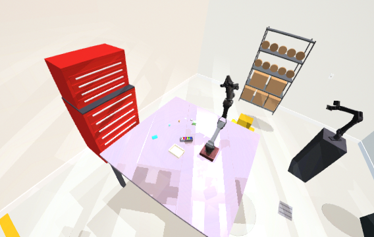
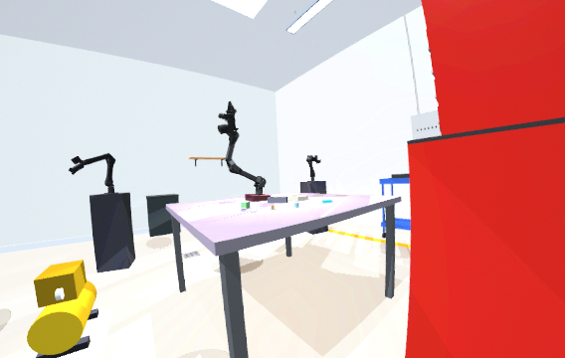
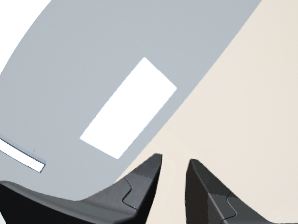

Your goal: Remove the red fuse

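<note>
The arm stood raised high above the table [image 1: 174,184], with the gripper [image 3: 173,165] pointing at the ceiling. Its jaws were slightly spread with a narrow gap between them, holding nothing. The fuse block [image 1: 186,139] sat on the table to the left of the arm's base [image 1: 209,153]; the red fuse was too small to single out among the coloured fuses. The tray [image 1: 176,151] lay just near of the block.
</note>
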Motion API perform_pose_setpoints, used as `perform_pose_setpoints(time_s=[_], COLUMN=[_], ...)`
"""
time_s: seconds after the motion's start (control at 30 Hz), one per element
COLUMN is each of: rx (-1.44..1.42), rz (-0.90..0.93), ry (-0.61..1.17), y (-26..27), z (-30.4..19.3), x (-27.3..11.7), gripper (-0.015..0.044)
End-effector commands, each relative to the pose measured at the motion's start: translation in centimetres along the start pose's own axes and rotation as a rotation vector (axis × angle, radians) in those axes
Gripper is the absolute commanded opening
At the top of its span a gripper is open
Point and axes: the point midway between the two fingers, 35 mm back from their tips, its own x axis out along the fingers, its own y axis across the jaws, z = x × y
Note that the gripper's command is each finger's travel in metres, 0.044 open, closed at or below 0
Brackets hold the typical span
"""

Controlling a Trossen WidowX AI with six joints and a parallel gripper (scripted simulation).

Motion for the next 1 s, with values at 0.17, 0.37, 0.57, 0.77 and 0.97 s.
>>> perform_pose_setpoints(time_s=[0.17,0.37,0.57,0.77,0.97], rx=[-0.506,-0.842,-1.164,-1.46,-1.71], rz=[0.27,0.443,0.613,0.781,0.948], ry=[0.166,0.287,0.432,0.609,0.825], y=[11.7,16.0,17.0,14.5,9.1], z=[-10.1,-18.7,-27.8,-36.7,-44.0], x=[-2.0,-4.5,-7.6,-11.2,-15.0], gripper=[0.0072,0.0072,0.0072,0.0072,0.0072])
